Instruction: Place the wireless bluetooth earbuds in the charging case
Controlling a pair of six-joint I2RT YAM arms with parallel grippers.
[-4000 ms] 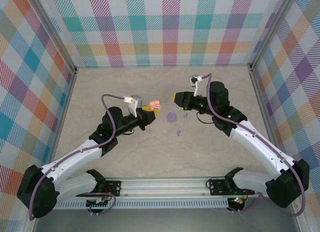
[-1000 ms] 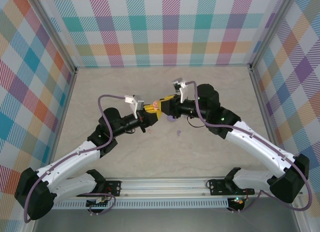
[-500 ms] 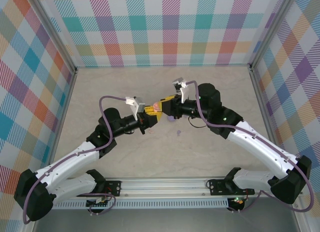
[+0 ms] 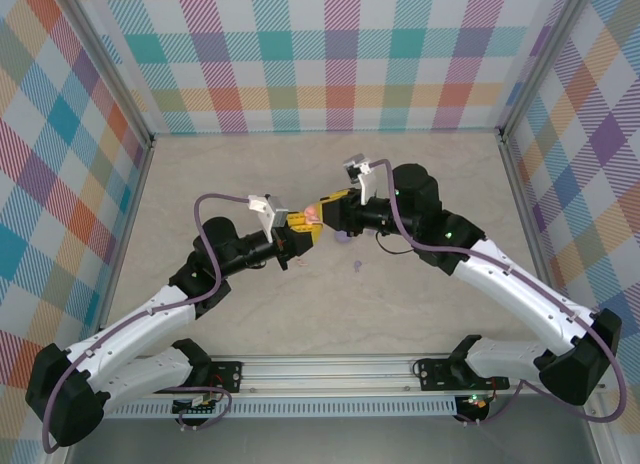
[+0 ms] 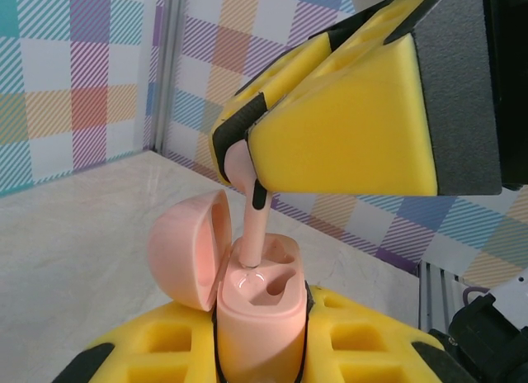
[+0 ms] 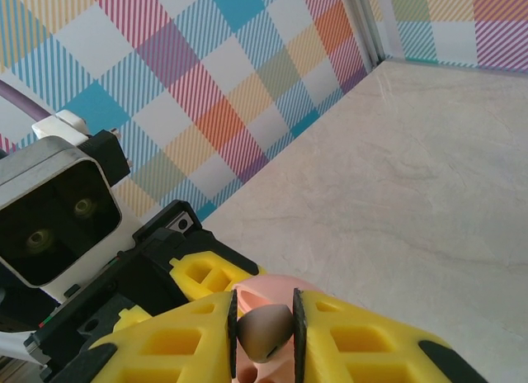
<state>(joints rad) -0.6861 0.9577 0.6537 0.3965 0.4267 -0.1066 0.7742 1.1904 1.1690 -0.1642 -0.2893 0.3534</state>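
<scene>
Hard-to-see bits first. In the top view the L gripper and R gripper meet tip to tip near table centre. There the pink case and bud are just a pale speck btw yellow pads, so you can't read the fit from above.

L wrist cam: the case bottom is cut off by the frame edge and sunk btw the pads. The bud's head is tucked in the R fingers, w/ mostly the stem showing.

R wrist cam: the bud is a dim blob in the finger gap, its stem out of sight, and the case is mostly covered.

A purple case is half hidden under the R gripper, at its 5 o'clock.

Pose: L arm runs from its base at bottom left toward 1 o'clock, elbow bent. Its pads are pressed on the case's sides, holding it upright w/ the lid swung open to 9 o'clock in the L wrist view.

R arm comes from bottom right toward 10 o'clock, fingers pinching the bud. The stem tip sits in the case top, left side, w/ the head held above the rim.

A purple bud lies loose on the table at 5 o'clock of the grippers, apart from both.
</scene>
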